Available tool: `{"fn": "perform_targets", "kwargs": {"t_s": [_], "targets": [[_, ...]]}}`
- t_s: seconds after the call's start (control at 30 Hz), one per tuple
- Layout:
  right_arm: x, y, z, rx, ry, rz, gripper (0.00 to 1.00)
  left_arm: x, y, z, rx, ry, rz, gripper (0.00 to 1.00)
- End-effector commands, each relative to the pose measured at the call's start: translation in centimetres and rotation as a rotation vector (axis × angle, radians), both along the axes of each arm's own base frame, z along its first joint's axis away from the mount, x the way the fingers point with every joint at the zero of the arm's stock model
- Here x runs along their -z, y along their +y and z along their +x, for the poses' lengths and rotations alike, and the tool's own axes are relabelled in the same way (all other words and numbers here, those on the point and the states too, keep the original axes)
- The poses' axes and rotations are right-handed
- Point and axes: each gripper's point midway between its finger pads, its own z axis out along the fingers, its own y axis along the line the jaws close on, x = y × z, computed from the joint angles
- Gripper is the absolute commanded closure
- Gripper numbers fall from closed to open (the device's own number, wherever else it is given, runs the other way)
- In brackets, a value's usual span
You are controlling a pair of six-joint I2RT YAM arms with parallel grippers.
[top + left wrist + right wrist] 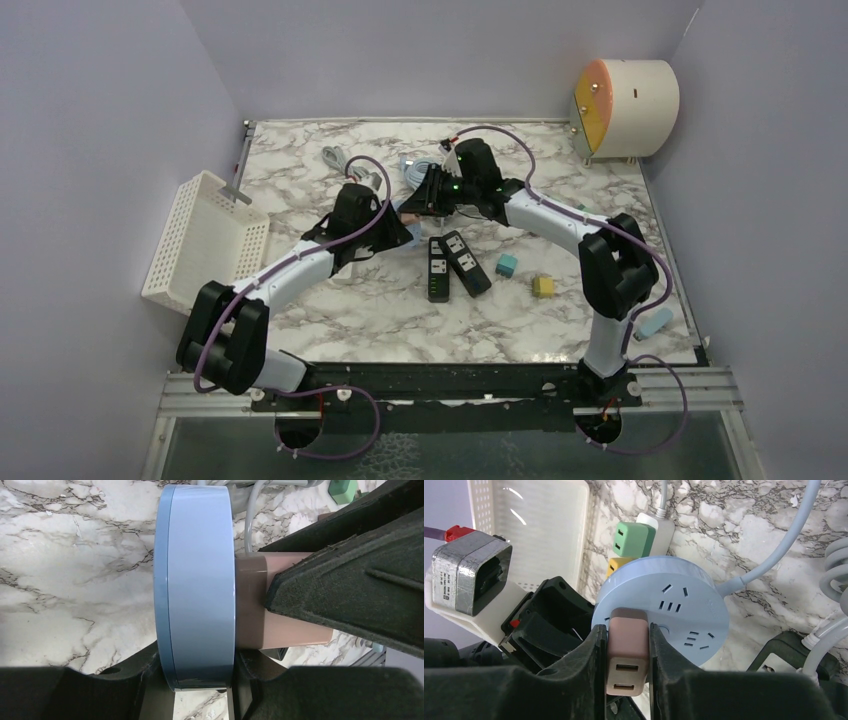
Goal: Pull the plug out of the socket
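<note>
A round light-blue socket (197,585) stands on its edge between my left gripper's (200,680) jaws, which are shut on its rim. A pinkish-brown plug (627,650) with two USB ports sits flush in the socket's face (674,610). My right gripper (627,675) is shut on the plug's two sides. In the left wrist view the plug (255,600) sticks out to the right, with the right fingers (350,575) over it. From above, both grippers meet at mid-table (410,205), and the socket is mostly hidden there.
Two black power strips (437,268) (467,262) lie just in front of the grippers. Small blocks (507,265) (543,286) lie to the right. A white basket (200,240) is at the left edge. A white strip (659,527) holds green (634,539) and yellow plugs; grey cords (345,160) lie behind.
</note>
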Motion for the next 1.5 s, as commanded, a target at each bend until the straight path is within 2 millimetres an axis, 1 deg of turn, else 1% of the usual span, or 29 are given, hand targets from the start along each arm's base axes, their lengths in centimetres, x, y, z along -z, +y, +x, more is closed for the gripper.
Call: {"fn": "perform_targets", "kwargs": {"t_s": [0.0, 0.1, 0.27, 0.33, 0.37, 0.5, 0.57, 0.67, 0.73, 0.77, 0.8, 0.83, 0.87, 0.9, 0.93, 0.97, 1.0, 1.07, 1.1, 1.17, 1.23, 1.37, 1.47], "targets": [[-2.2, 1.6, -1.0, -0.071, -0.034, 0.057, 0.99, -3.3, -1.1, 0.9, 0.016, -0.105, -0.062, 1.0], [-3.3, 1.0, -1.2, -0.063, -0.043, 0.039, 0.99, -2.6, -0.4, 1.0, -0.028, -0.082, -0.042, 1.0], [-6.2, -0.3, -1.6, -0.068, -0.061, 0.056, 0.99, -1.4, 0.7, 0.8, -0.1, -0.043, -0.012, 1.0], [-7.4, -1.5, -1.4, -0.077, -0.044, 0.095, 0.99, -1.0, 1.0, 0.7, -0.12, -0.027, -0.007, 1.0], [-8.3, -2.3, -1.2, -0.078, -0.049, 0.125, 0.99, -0.8, 1.2, 0.6, -0.129, -0.021, -0.005, 1.0], [-11.1, -5.9, -0.7, -0.092, -0.053, 0.217, 0.99, 0.0, 1.7, 0.4, -0.161, 0.008, 0.006, 1.0], [-12.9, -7.1, -1.3, -0.146, -0.05, 0.28, 0.99, 0.5, 2.0, 0.5, -0.178, 0.026, 0.016, 1.0], [-14.9, -7.7, -2.7, -0.195, -0.054, 0.322, 0.99, 1.1, 2.5, 0.7, -0.206, 0.052, 0.039, 1.0], [-15.7, -8.0, -3.5, -0.22, -0.064, 0.321, 0.99, 1.4, 2.8, 1.0, -0.223, 0.065, 0.053, 1.0], [-15.7, -8.2, -3.8, -0.218, -0.07, 0.307, 0.99, 1.3, 2.8, 1.1, -0.225, 0.065, 0.052, 1.0], [-15.3, -8.8, -3.9, -0.202, -0.078, 0.283, 0.99, 1.1, 2.8, 1.3, -0.227, 0.059, 0.049, 1.0], [-14.5, -9.5, -3.9, -0.181, -0.073, 0.257, 0.99, 0.8, 2.7, 1.4, -0.225, 0.051, 0.044, 1.0], [-13.5, -10.7, -3.9, -0.158, -0.064, 0.238, 0.99, 0.6, 2.6, 1.5, -0.223, 0.043, 0.039, 1.0], [-12.3, -12.2, -3.7, -0.127, -0.048, 0.228, 0.99, 0.3, 2.6, 1.6, -0.219, 0.034, 0.033, 1.0], [-11.1, -14.0, -3.6, -0.097, -0.03, 0.228, 0.99, 0.2, 2.4, 1.7, -0.21, 0.028, 0.025, 1.0], [-9.7, -16.3, -3.5, -0.054, -0.01, 0.23, 0.99, 0.1, 2.2, 1.7, -0.196, 0.024, 0.013, 1.0], [-8.3, -19.5, -2.7, 0.026, 0.005, 0.228, 0.99, 0.0, 1.8, 1.6, -0.175, 0.021, -0.003, 1.0], [-5.5, -24.0, -2.6, 0.133, 0.035, 0.201, 0.99, 0.0, 1.0, 1.4, -0.133, 0.018, -0.039, 1.0], [-3.9, -26.1, -2.4, 0.192, 0.05, 0.165, 0.99, 0.2, 0.7, 1.2, -0.112, 0.023, -0.05, 1.0], [-0.4, -29.4, -2.3, 0.301, 0.102, 0.025, 0.99, 0.5, 0.2, 1.0, -0.08, 0.034, -0.056, 1.0], [3.1, -31.6, -2.5, 0.387, 0.162, -0.127, 0.99, 0.8, 0.1, 0.9, -0.061, 0.045, -0.047, 1.0], [6.4, -33.3, -2.6, 0.483, 0.201, -0.225, 0.99, 0.4, 0.0, 1.1, -0.036, 0.036, -0.023, 1.0], [9.3, -34.6, -2.7, 0.533, 0.273, -0.301, 0.99, 0.0, 0.2, 1.2, -0.032, 0.026, -0.009, 1.0]]}}
